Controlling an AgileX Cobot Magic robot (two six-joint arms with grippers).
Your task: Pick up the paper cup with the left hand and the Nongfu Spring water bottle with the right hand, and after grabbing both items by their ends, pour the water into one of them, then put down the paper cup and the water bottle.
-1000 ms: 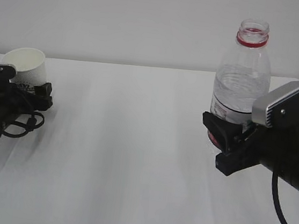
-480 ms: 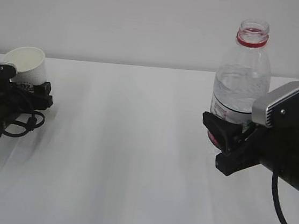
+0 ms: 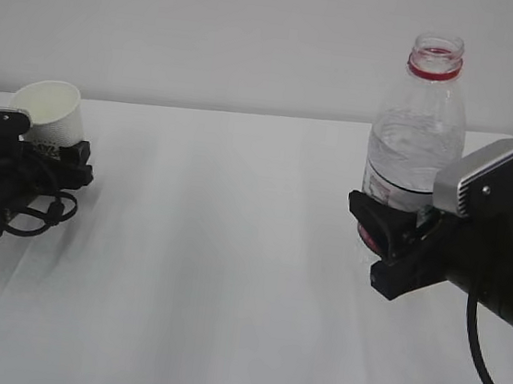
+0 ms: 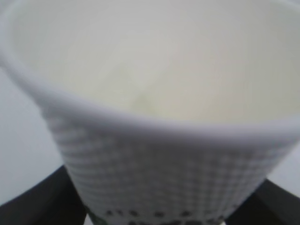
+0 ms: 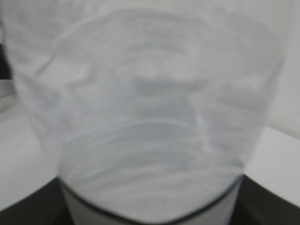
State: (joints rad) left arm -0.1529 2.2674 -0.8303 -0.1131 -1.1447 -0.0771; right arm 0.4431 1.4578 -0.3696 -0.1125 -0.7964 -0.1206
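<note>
i've got the left hand [image 3: 56, 162] low at the table [image 3: 232, 245] with the paper cup [image 3: 52, 113] sitting between its jaws, low on the cup's body near the base. in the left wrist view the cup [image 4: 154, 154] fills the picture, a dark finger [image 4: 56, 197] showing on each side at the bottom, but i cannot tell whether the jaws have pinched the wall or just stand beside it. the cup leans a little, mouth open upward and empty inside, which suits it as the receiver.

over at the right hand [image 3: 391, 235], the nongfu spring water bottle [image 3: 417, 127] stands upright between the jaws, clamped at its lower part, so the neck is free above the gripper for tipping. the cap is off; the red neck ring shows. water [image 3: 412, 154] sits inside, level roughly at the shoulder. a slice of red-and-white label peeks just above the fingers, but no characters are readable from here. the cup's dark print is only a blurred dotted edge [image 4: 140, 215]; i can't read it either. my read: bottle already held up, the cup's grab nearly set, lifting the cup comes next.
</note>
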